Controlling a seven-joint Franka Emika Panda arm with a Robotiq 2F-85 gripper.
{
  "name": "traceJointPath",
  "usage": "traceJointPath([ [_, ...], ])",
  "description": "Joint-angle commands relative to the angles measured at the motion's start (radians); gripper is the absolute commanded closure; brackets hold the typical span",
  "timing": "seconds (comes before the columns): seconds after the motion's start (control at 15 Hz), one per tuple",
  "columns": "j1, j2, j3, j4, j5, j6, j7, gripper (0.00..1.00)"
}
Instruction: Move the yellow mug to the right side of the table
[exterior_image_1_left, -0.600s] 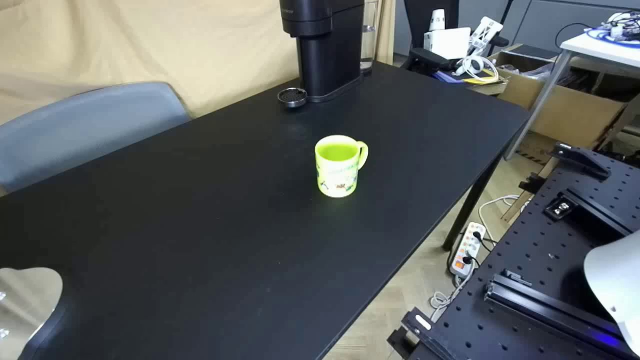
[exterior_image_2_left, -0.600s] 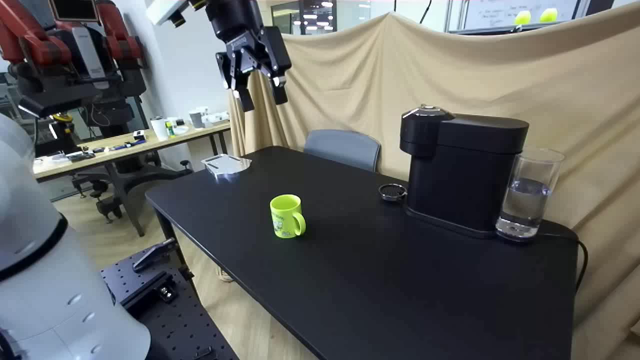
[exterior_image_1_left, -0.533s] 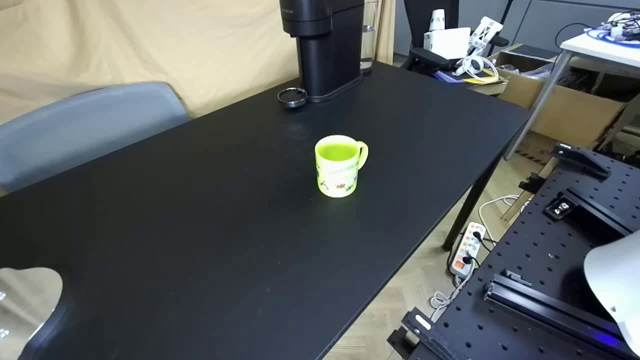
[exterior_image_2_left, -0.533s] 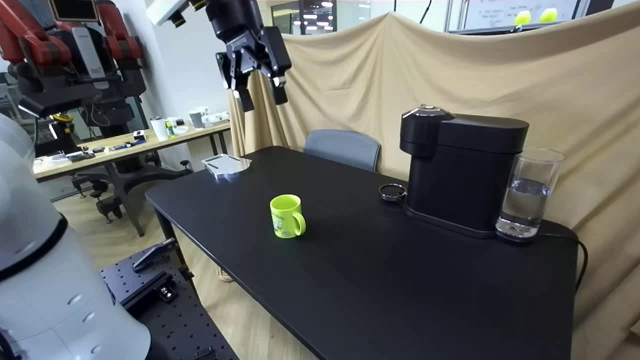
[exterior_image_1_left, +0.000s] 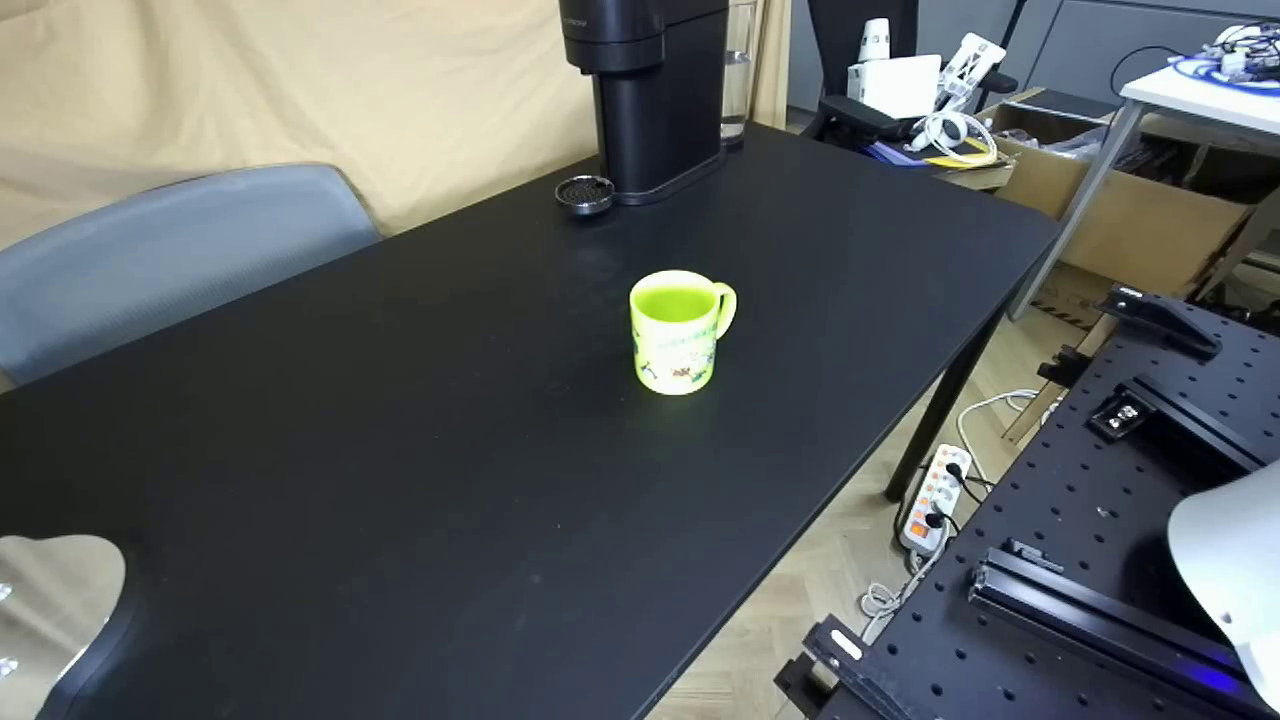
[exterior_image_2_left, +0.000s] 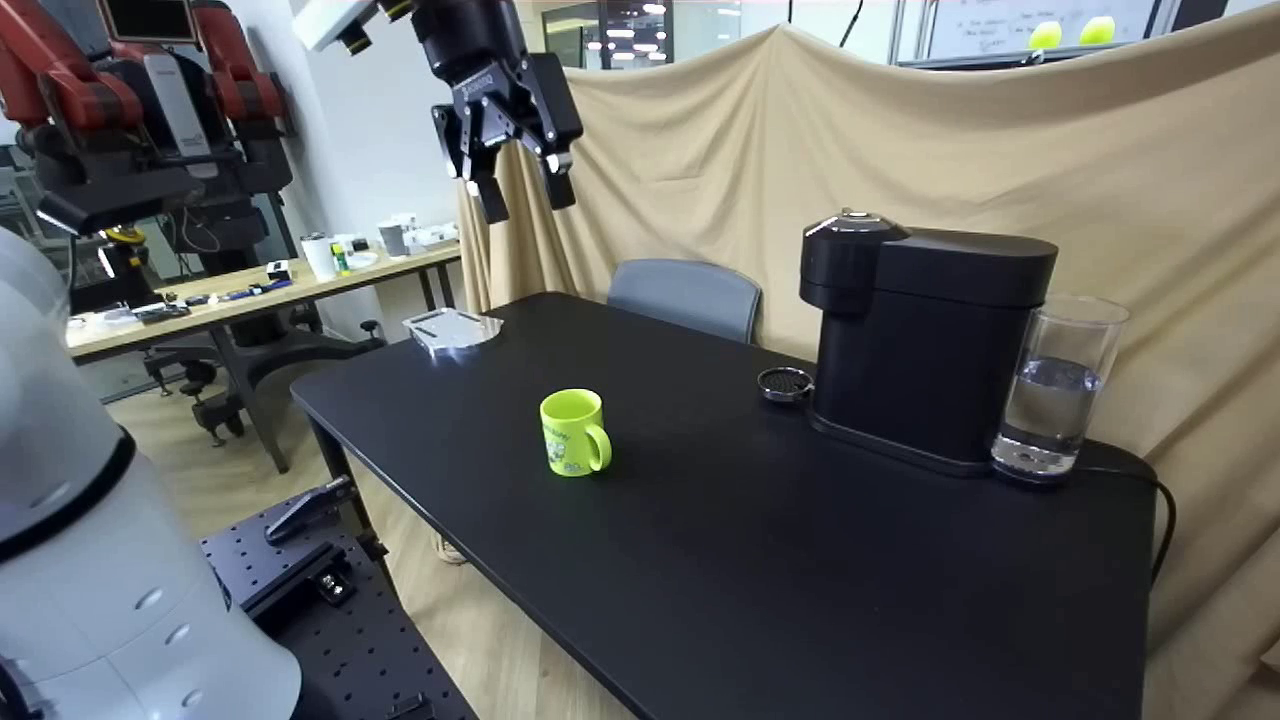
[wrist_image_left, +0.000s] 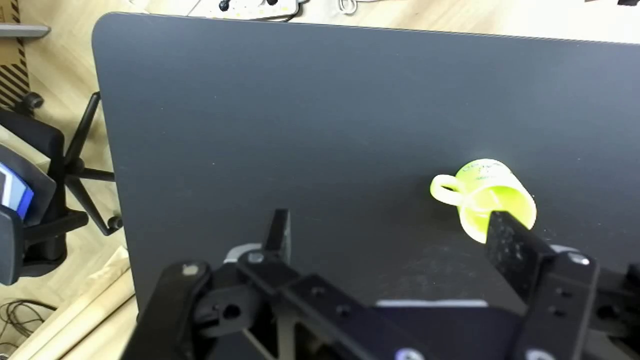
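Note:
The yellow mug (exterior_image_1_left: 675, 345) stands upright on the black table (exterior_image_1_left: 400, 480), near its middle. It also shows in an exterior view (exterior_image_2_left: 572, 435), with its handle towards that camera's right. In the wrist view the yellow mug (wrist_image_left: 492, 195) is at the right, partly covered by the right finger. My gripper (exterior_image_2_left: 527, 198) hangs high above the far part of the table (exterior_image_2_left: 800, 560), well apart from the mug. In the wrist view the gripper (wrist_image_left: 390, 220) has its fingers wide apart with nothing between them. My gripper is out of view in the exterior view closest to the mug's printed side.
A black coffee machine (exterior_image_2_left: 920, 350) stands at the table's back edge, with a glass of water (exterior_image_2_left: 1055, 395) beside it and a round metal drip tray (exterior_image_2_left: 785, 384) before it. A shiny metal plate (exterior_image_2_left: 452, 328) lies at a table end. A grey chair (exterior_image_2_left: 685, 300) stands behind.

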Motion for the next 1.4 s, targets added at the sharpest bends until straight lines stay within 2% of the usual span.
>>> traceJointPath([
  [0.0, 0.011, 0.001, -0.009, 0.003, -0.007, -0.004, 0.006, 0.0],
  [0.27, 0.026, 0.031, -0.023, 0.002, 0.004, 0.039, -0.02, 0.0],
  [0.67, 0.129, 0.209, -0.129, -0.033, 0.04, 0.421, -0.329, 0.0],
  [0.93, 0.247, 0.374, -0.218, -0.036, 0.186, 0.631, -0.582, 0.0],
  [1.07, 0.323, 0.443, -0.246, -0.035, 0.31, 0.668, -0.723, 0.0],
  [1.13, 0.354, 0.478, -0.246, -0.028, 0.378, 0.651, -0.784, 0.0],
  [1.2, 0.352, 0.515, -0.226, -0.007, 0.414, 0.579, -0.797, 0.0],
  [1.27, 0.287, 0.454, -0.188, -0.045, 0.364, 0.627, -0.749, 0.0],
  [1.33, 0.291, 0.479, -0.176, -0.044, 0.378, 0.628, -0.759, 0.0],
])
